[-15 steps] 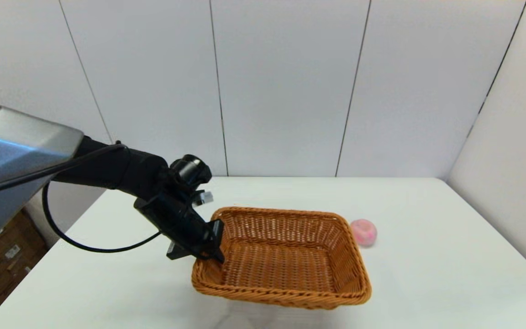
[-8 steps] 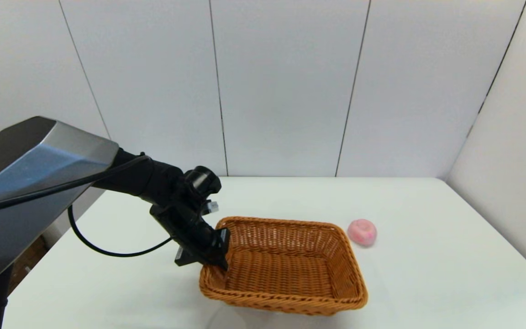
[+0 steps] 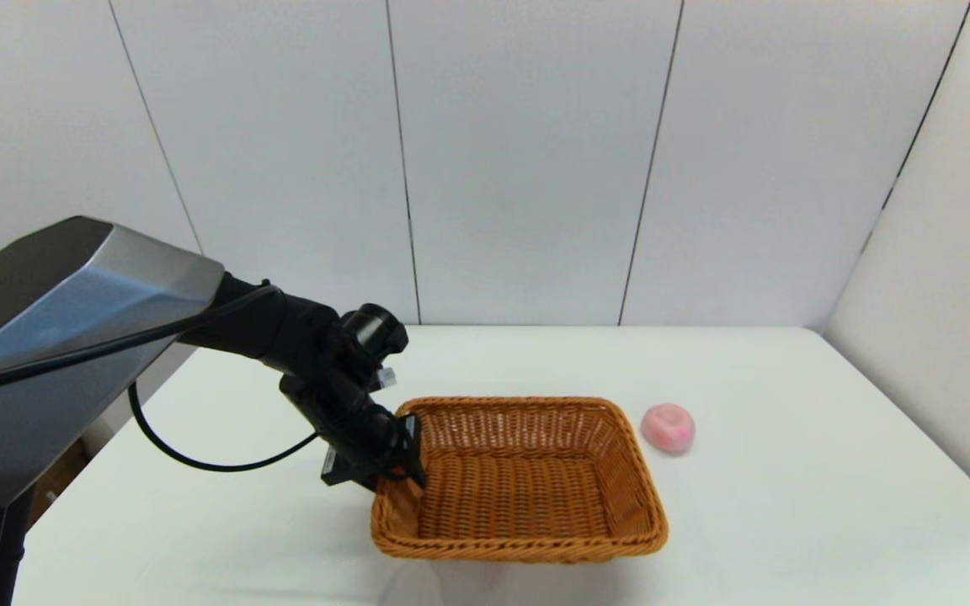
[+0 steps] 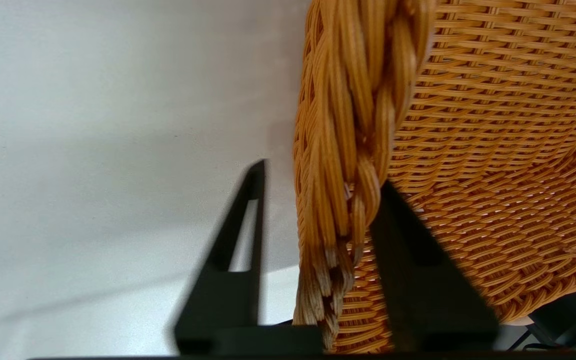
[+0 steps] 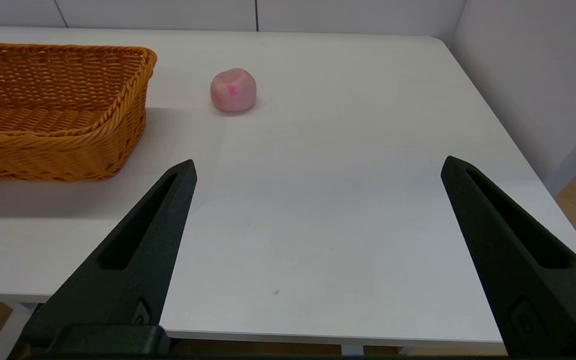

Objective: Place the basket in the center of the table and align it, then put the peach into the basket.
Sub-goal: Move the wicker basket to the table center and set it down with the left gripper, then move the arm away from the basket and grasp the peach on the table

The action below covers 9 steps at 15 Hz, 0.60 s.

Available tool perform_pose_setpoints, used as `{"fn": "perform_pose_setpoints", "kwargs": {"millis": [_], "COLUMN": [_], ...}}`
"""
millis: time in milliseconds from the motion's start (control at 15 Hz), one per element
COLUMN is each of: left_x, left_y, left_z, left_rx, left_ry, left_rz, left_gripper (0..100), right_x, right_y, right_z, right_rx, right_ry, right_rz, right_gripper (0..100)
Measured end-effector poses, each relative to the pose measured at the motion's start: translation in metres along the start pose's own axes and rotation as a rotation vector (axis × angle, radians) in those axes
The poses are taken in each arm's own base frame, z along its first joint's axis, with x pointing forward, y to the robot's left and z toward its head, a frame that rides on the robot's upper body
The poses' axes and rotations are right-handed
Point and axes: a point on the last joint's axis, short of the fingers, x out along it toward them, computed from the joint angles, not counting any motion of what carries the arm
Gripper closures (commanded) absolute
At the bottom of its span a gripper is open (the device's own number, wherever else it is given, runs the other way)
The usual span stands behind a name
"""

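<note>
The orange-brown woven basket point(image 3: 519, 480) rests flat near the middle of the white table point(image 3: 796, 513), its sides square to the table's edges. My left gripper point(image 3: 399, 471) straddles the basket's left rim point(image 4: 348, 125). One finger point(image 4: 403, 240) lies against the inner wall. The other finger point(image 4: 245, 225) stands outside with a thin strip of table showing between it and the rim, so the jaws are not clamped. The pink peach point(image 3: 668, 427) sits on the table just right of the basket, also seen as the peach point(image 5: 233, 90). My right gripper point(image 5: 319, 162) hovers open over the near right table edge.
White wall panels stand behind and to the right of the table. The table's right corner and front edge point(image 5: 318, 337) lie close to the right gripper. A black cable point(image 3: 199, 459) loops under the left arm.
The basket has turned from a skewed, slightly raised pose to flat and square with the table, the left gripper moving with it. The peach has stayed put.
</note>
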Motion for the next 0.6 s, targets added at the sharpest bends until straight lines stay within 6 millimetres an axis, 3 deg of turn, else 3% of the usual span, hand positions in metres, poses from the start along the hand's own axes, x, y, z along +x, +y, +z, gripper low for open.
{"fn": "perform_pose_setpoints", "kwargs": {"millis": [333, 600], "left_x": [-0.021, -0.073], "left_y": [-0.005, 0.014], "left_z": [0.0, 0.009], "left_rx": [0.024, 0.018], "left_ry": [-0.058, -0.203], "left_rz": [-0.016, -0.034], "left_gripper": [0, 0], "right_x": [0.0, 0.0], "right_y": [0.0, 0.0], "right_z": [0.0, 0.0], "right_rx": [0.0, 0.0], "right_ry": [0.0, 0.0], "right_rz": [0.0, 0.0], "right_gripper": [0, 0]}}
